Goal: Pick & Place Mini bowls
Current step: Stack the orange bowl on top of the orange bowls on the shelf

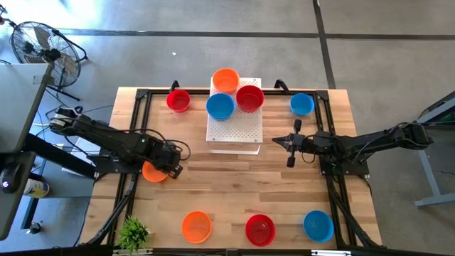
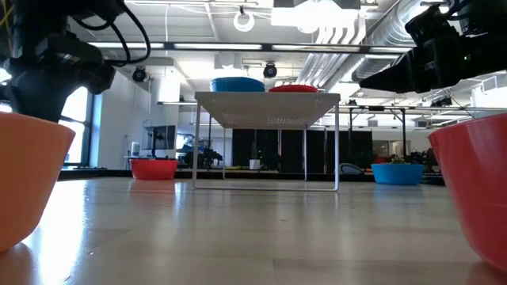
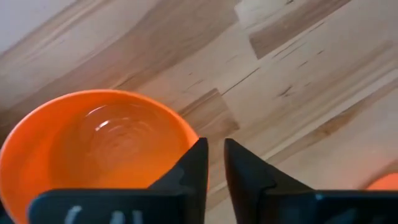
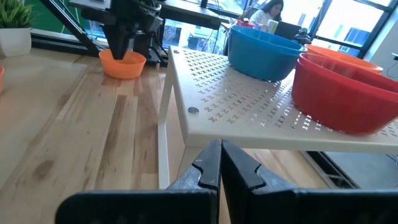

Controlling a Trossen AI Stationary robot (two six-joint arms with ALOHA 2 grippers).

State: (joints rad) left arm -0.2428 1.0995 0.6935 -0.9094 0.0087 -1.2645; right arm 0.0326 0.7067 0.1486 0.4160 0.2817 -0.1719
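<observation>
left gripper [image 3: 214,165] jaws slightly parted at orange mini bowl [image 3: 93,146] rim, positioned for pickup | right gripper [image 4: 221,163] clenched, empty, waiting beside white board [image 4: 261,106]

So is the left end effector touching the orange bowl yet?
Cannot tell. In the left wrist view the end effector overlaps the orange bowl's rim, with no plain contact or gap.

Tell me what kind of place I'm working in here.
Likely an open-plan lab or workshop: exposed ceiling ducts, a concrete floor with a standing fan, and a person at a desk behind the wooden table.
</observation>
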